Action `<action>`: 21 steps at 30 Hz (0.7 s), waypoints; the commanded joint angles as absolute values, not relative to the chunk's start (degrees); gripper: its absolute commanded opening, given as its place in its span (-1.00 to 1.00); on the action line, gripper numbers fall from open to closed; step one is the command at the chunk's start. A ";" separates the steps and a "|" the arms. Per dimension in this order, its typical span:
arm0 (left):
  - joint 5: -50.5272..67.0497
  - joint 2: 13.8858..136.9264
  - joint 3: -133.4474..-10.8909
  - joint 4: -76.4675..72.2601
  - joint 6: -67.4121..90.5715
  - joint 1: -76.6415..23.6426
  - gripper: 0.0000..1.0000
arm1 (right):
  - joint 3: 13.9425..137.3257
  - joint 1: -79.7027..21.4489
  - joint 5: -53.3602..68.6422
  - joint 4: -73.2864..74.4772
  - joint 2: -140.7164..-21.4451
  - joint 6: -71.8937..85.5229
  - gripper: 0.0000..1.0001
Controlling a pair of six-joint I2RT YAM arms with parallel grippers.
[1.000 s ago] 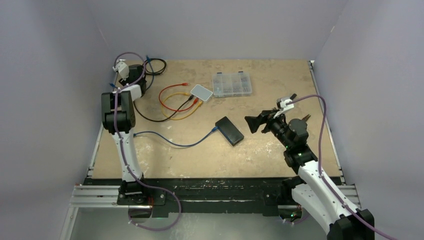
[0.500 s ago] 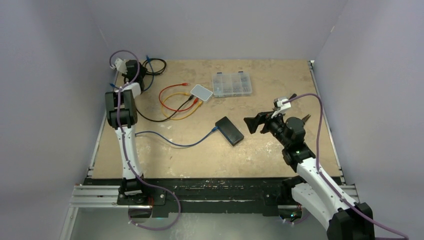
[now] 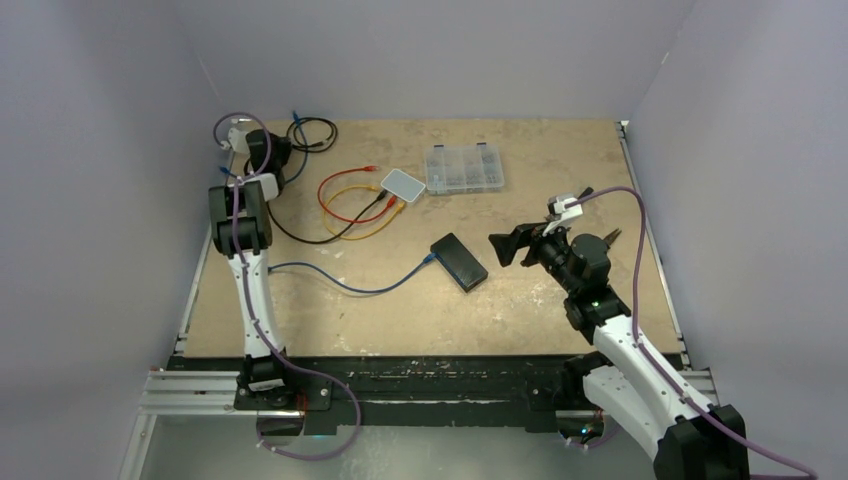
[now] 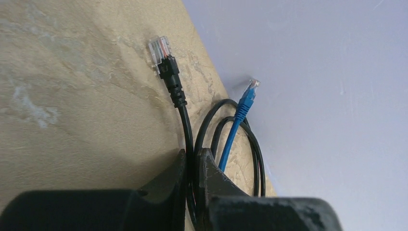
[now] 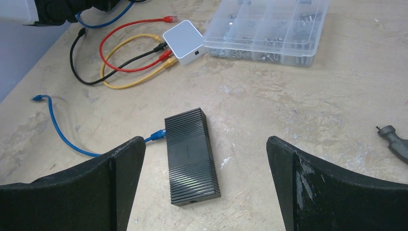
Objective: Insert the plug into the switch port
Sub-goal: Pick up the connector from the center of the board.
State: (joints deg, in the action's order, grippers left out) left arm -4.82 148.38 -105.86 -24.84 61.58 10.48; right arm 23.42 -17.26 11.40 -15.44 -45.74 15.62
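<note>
My left gripper (image 4: 192,155) is at the table's far left corner (image 3: 281,152), shut on a black cable (image 4: 188,126). The cable's clear plug (image 4: 159,48) sticks out ahead of the fingers, over the table. A loose blue plug (image 4: 248,91) lies beside it against the wall. The black switch (image 3: 459,261) lies mid-table with a blue cable (image 3: 350,287) plugged into its far end. My right gripper (image 5: 206,142) is wide open and empty, hovering just right of the switch (image 5: 191,154), also seen from above (image 3: 508,245).
A small white box (image 3: 404,183) with red, yellow and black cables plugged in sits behind the switch. A clear parts organizer (image 3: 463,168) is at the back centre. A dark tool (image 5: 392,137) lies at the right. Black cable loops (image 3: 312,131) lie by the back wall.
My left wrist has swung back and to the left into the far corner, close to the cable loops. My right arm shifted slightly and then stayed still, open.
</note>
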 commanded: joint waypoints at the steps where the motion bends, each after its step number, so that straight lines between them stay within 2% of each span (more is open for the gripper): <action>1: -0.70 145.05 -100.37 -23.47 60.81 12.67 -1.00 | 23.71 -17.31 10.18 -17.62 -45.82 14.94 0.97; 11: 6.57 127.66 -93.19 -26.28 55.09 14.53 -1.00 | 25.07 -17.31 11.53 -15.64 -45.25 15.51 0.96; 21: 5.79 103.65 -66.42 -35.49 61.18 14.66 -1.00 | 27.56 -17.31 14.75 -11.68 -42.32 17.38 0.95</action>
State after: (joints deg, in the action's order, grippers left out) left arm 4.38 110.87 -73.60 -28.14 58.15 14.57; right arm 23.68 -17.23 12.16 -13.08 -43.75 16.14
